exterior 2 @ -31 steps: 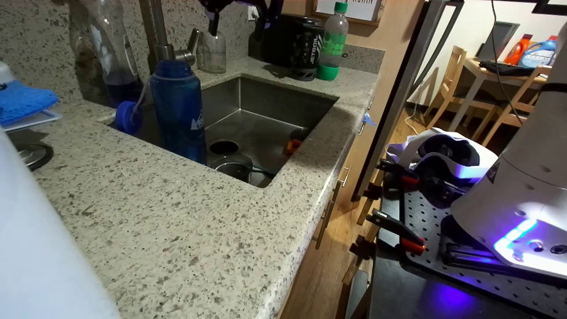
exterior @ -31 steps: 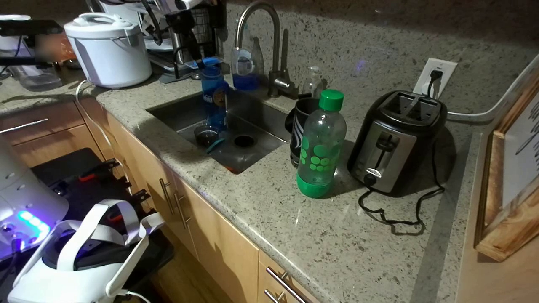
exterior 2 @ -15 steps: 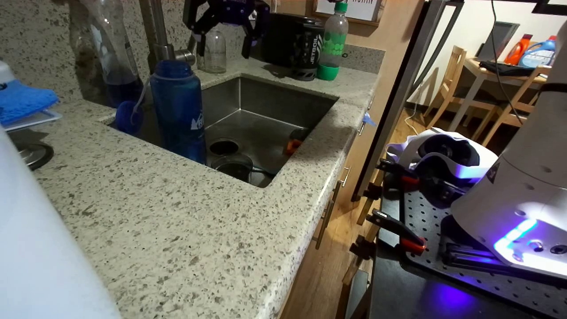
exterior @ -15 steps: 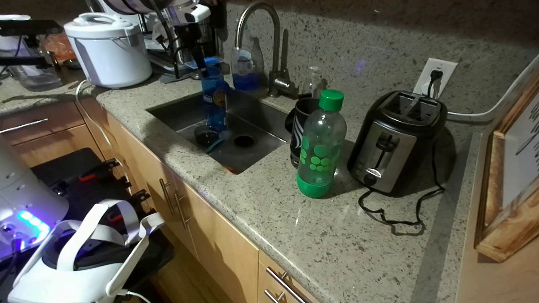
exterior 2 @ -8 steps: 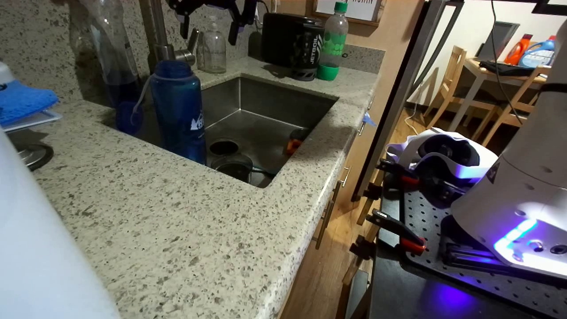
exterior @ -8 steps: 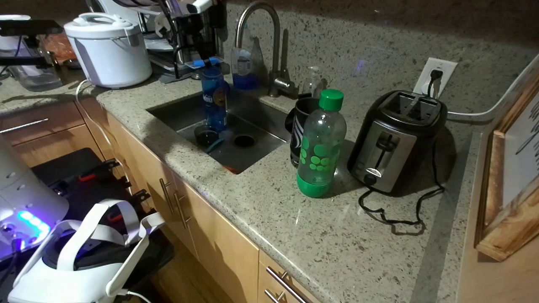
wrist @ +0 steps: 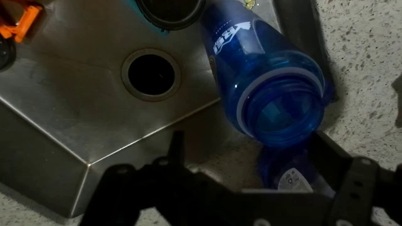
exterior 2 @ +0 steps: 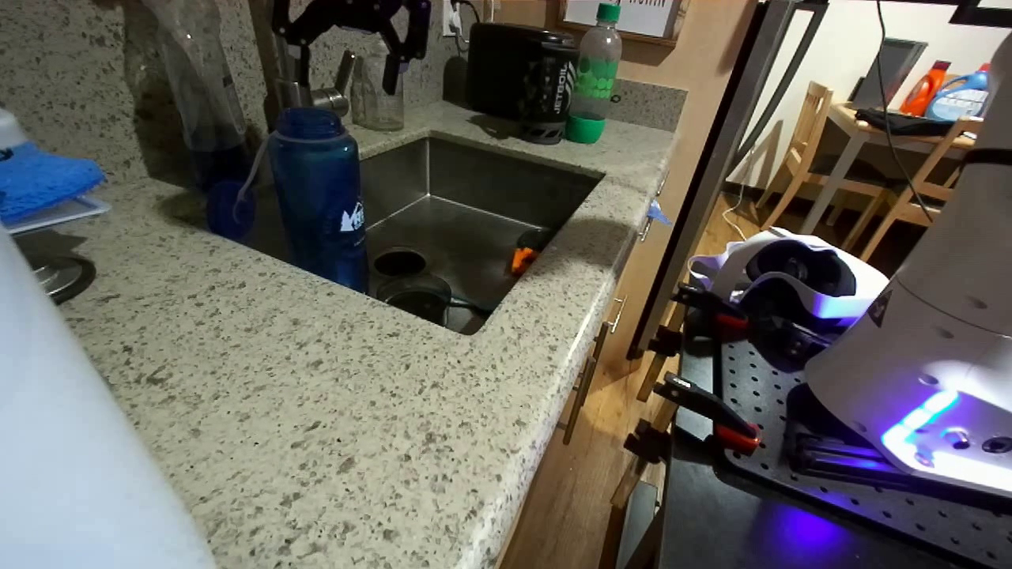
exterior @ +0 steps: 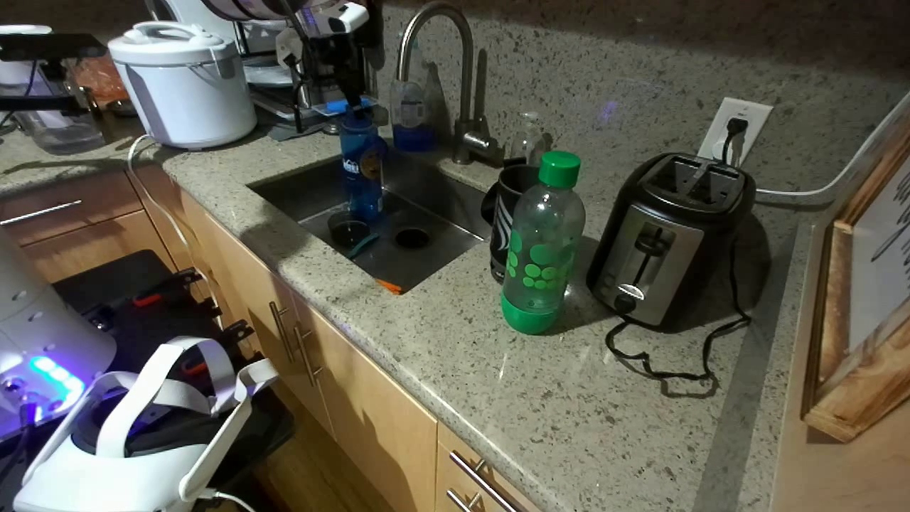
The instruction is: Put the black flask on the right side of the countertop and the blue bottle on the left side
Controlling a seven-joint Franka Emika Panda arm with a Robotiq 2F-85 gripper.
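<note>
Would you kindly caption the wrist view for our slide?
Open black gripper near an uncapped, translucent blue cylindrical bottle in a grey steel sink.

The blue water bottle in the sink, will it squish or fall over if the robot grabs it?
The blue water bottle probably won't squish: its smooth see-through walls look like hard plastic. It could tip if bumped near the top, since it stands tall and narrow. Its tethered cap will likely swing, because it hangs loose at one side.

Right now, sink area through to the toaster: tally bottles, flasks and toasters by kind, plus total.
Bottles: 4 (blue bottle, clear bottle with blue liquid, small clear bottle, green bottle)
Flasks: 1 (black flask)
Toasters: 1 (black-and-silver toaster)
Total: 6
</note>
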